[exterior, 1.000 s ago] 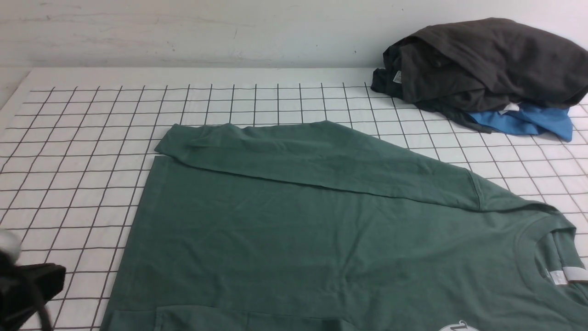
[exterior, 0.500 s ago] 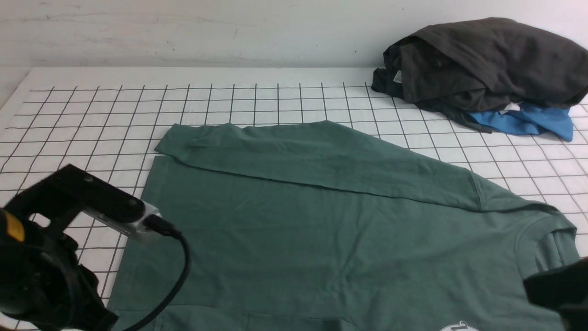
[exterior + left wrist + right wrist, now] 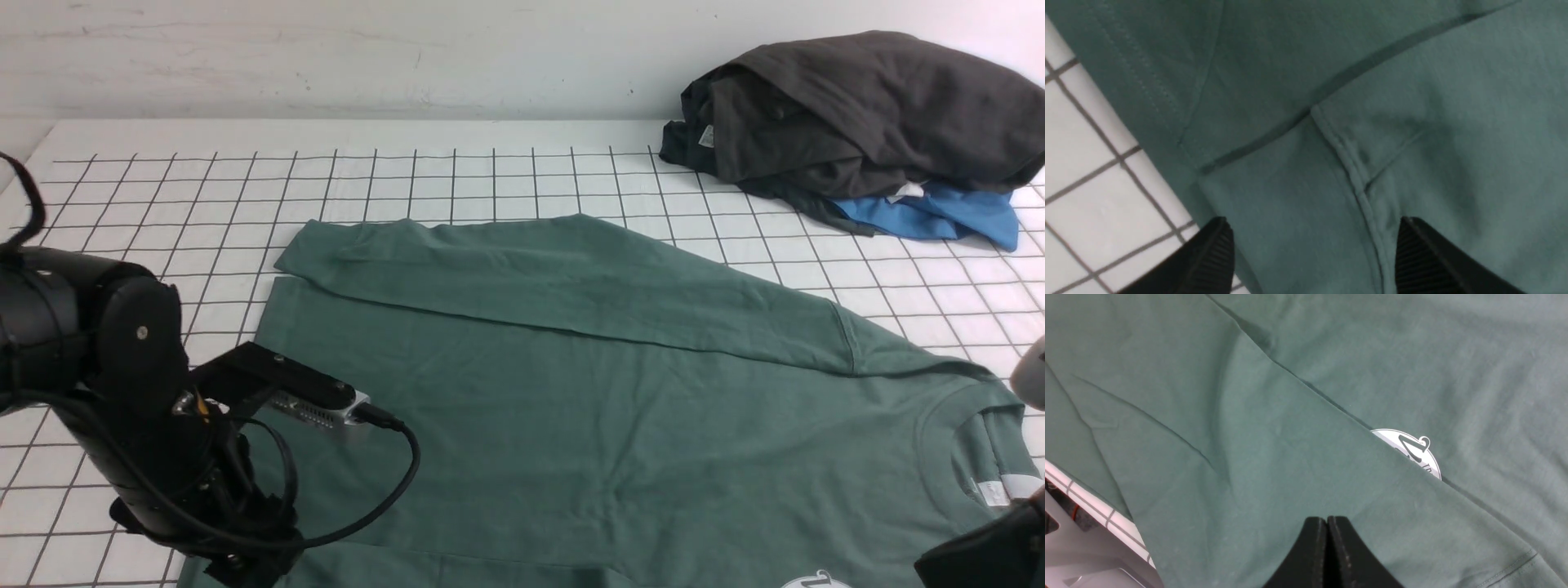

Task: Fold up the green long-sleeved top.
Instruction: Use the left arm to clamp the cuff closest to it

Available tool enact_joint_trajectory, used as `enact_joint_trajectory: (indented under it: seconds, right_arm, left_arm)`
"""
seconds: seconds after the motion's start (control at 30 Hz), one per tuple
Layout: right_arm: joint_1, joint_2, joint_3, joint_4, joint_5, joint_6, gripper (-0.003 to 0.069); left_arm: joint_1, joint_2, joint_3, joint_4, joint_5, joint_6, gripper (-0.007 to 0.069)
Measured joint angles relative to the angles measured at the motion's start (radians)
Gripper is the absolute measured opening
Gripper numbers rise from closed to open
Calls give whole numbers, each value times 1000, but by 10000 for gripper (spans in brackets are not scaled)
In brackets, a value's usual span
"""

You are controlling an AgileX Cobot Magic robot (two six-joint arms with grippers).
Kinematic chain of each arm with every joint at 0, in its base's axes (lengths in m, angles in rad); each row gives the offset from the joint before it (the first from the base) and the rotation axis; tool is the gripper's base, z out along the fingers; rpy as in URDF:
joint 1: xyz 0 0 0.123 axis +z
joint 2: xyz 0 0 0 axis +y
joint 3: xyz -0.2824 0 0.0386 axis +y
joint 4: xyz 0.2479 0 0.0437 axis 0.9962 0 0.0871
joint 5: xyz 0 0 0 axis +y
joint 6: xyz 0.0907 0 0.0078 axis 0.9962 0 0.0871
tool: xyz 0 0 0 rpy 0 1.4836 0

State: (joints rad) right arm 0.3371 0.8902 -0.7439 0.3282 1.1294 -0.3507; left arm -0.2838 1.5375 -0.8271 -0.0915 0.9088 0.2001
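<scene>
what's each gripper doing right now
Left gripper: open, empty, over the green long-sleeved top.
Right gripper: shut, holding nothing.

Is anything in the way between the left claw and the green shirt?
Nothing visible. The open left gripper hangs directly over the green top. The dark clothes pile lies far off at the far right.

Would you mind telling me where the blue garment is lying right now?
In the front view the blue garment lies at the far right of the gridded table, tucked under the dark grey pile.
</scene>
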Motion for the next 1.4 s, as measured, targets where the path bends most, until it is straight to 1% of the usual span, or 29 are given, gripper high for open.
enact_joint_trajectory:
  seconds: [0.23, 0.37, 0.43, 0.5, 0.53, 0.63, 0.67, 0.7, 0.77, 0.83, 0.87, 1.27, 1.37, 1.4]
  right_arm:
    - [0, 0, 34, -2, -12, 0, -14]
    - [0, 0, 54, -2, -21, 0, -14]
    - [0, 0, 60, -2, -28, 0, -14]
    - [0, 0, 61, -2, -39, 0, -14]
    - [0, 0, 61, -2, -38, 0, -14]
    - [0, 0, 61, -9, -45, 0, -14]
    - [0, 0, 61, -9, -45, 0, -14]
    - [0, 0, 61, -15, -46, 0, -14]
    - [0, 0, 61, -22, -46, 0, -14]
    - [0, 0, 61, -25, -49, 0, -14]
    - [0, 0, 61, -26, -49, 0, -14]
    - [0, 0, 61, -28, -76, 0, -14]
    - [0, 0, 61, -28, -76, 0, -14]
    - [0, 0, 61, -28, -76, 0, -14]
  left_arm:
    - [0, 130, 0, 0, -95, 0, 489]
    - [0, 149, -9, -1, -95, -4, 488]
    - [0, 149, -9, -3, -95, -4, 474]
    - [0, 150, -10, -5, -95, 1, 426]
    - [0, 150, -10, -5, -94, 2, 419]
    - [0, 151, -11, -3, -90, 8, 282]
    - [0, 151, -11, -3, -88, 9, 273]
    - [0, 151, -12, -4, -87, 11, 203]
    - [0, 151, -13, -11, -86, 11, 120]
    - [0, 147, -13, -20, -84, 11, 61]
    - [0, 143, -13, -25, -82, 11, 47]
    - [0, 80, -9, -40, -44, 13, 54]
    - [0, 80, -9, -40, -35, 15, 109]
    - [0, 80, -9, -40, -25, 15, 144]
